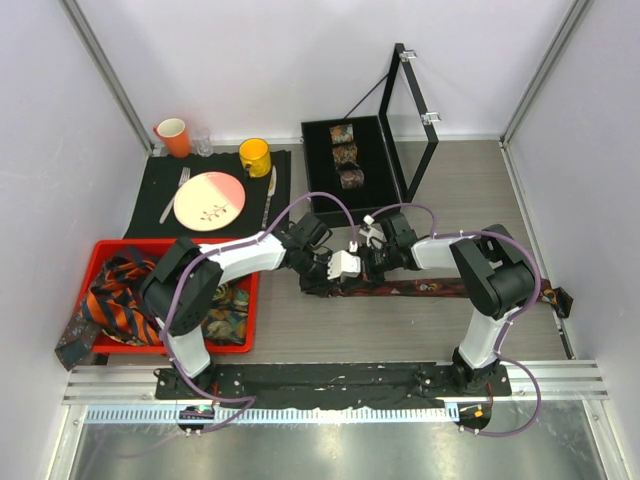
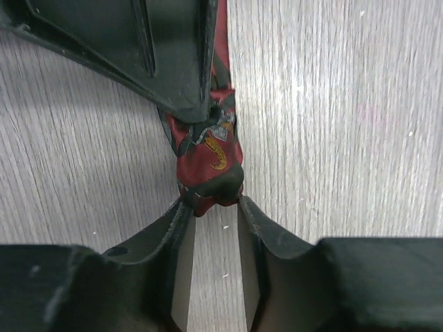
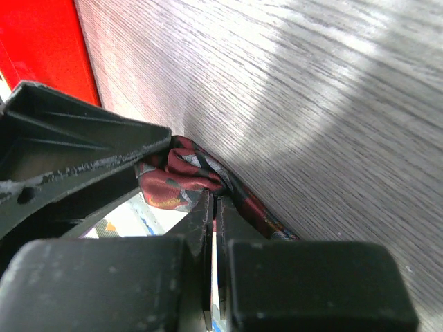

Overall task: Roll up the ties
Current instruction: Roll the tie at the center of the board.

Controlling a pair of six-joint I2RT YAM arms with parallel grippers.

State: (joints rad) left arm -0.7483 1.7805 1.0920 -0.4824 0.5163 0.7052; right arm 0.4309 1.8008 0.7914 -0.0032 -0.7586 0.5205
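1. Bin point(image 1: 130, 347), left: heap of loose ties point(image 1: 120, 300), at least two, count unclear.
2. Box point(image 1: 320, 160), far centre: three rolls point(image 1: 345, 153).
3. Tie point(image 1: 430, 288), one, flat on table point(image 1: 400, 330): first turn in hand at left end.
4. Left gripper point(image 2: 211, 204): clamped on folded end; right gripper point(image 3: 213, 200): closed, pressed beside it.
5. Next: turn end over rightward, coil kept tight.
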